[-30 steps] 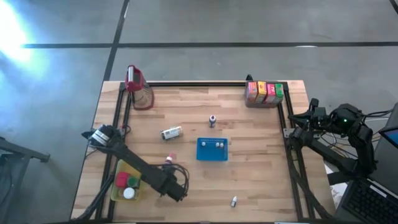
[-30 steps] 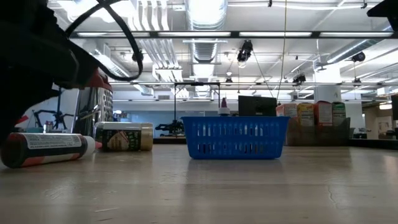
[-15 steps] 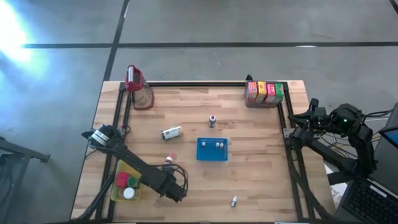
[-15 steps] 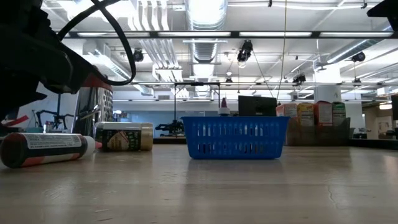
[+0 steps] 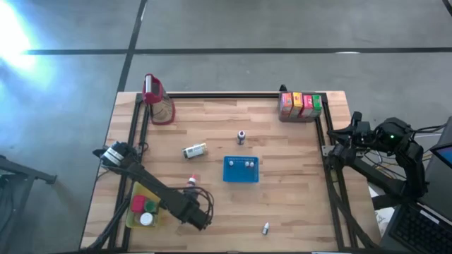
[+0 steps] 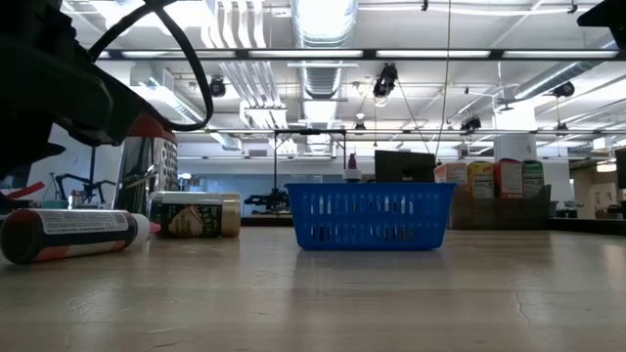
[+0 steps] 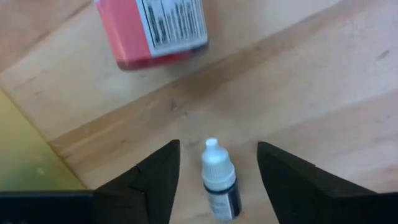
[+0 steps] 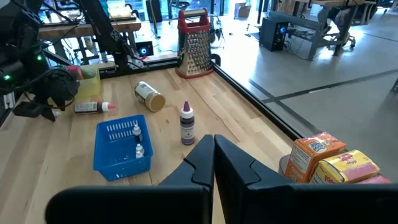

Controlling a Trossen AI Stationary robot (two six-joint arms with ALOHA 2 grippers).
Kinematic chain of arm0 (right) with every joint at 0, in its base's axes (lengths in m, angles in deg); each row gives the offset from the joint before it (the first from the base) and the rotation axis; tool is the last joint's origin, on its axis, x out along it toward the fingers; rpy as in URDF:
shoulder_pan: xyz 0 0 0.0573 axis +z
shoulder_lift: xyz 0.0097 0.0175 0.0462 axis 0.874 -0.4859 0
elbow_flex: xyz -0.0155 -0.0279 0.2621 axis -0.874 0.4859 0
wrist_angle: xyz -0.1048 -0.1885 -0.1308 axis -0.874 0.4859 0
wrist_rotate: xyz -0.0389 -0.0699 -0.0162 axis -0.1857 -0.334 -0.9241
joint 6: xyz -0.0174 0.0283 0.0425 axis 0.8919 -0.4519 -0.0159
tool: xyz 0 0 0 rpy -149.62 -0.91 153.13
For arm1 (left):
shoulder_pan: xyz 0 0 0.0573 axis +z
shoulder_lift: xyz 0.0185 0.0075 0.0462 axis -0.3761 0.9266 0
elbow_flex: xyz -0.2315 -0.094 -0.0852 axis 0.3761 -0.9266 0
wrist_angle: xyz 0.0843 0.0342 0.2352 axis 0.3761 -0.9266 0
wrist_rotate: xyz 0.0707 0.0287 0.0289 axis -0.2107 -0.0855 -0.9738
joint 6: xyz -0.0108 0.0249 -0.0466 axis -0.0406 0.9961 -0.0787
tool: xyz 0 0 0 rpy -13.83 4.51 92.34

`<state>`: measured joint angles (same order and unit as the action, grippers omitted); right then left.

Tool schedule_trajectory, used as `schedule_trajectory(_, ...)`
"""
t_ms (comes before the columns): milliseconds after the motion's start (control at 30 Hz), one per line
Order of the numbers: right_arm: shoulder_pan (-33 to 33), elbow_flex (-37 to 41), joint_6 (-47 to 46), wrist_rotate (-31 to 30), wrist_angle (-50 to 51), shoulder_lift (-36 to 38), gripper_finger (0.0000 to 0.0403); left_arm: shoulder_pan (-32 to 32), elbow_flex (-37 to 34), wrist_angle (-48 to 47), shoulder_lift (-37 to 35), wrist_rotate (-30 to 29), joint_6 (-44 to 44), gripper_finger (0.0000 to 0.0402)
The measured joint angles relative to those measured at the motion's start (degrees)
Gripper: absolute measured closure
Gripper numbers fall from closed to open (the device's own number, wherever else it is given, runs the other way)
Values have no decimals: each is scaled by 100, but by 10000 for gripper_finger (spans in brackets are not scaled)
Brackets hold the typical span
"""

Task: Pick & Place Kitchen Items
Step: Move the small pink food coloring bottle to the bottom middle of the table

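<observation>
A tiny white-capped bottle (image 7: 219,182) lies on its side on the wooden table. My left gripper (image 7: 217,155) points straight down over it, open, with one finger (image 7: 158,180) on each side and a gap to the bottle on both. In the high view this gripper (image 5: 200,217) is near the table's front left and hides the bottle. A red and dark bottle with a white label (image 7: 155,28) lies just beyond. My right gripper (image 8: 214,152) waits shut off the table's right edge (image 5: 351,134).
A yellow tray (image 5: 133,219) with red, green and white lids sits left of my left gripper. A blue basket (image 5: 241,169) holds small bottles mid-table. A tin (image 5: 194,150), a purple-capped bottle (image 5: 241,136), a grater (image 5: 157,99), cartons (image 5: 300,104) and another small bottle (image 5: 266,228) lie around.
</observation>
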<state>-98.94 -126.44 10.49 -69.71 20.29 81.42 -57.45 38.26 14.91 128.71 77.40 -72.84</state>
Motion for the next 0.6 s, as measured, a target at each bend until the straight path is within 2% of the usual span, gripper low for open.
schedule_trajectory(600,1,0,0,0,0,0,394,-37,0,81,-7,62,-1,263)
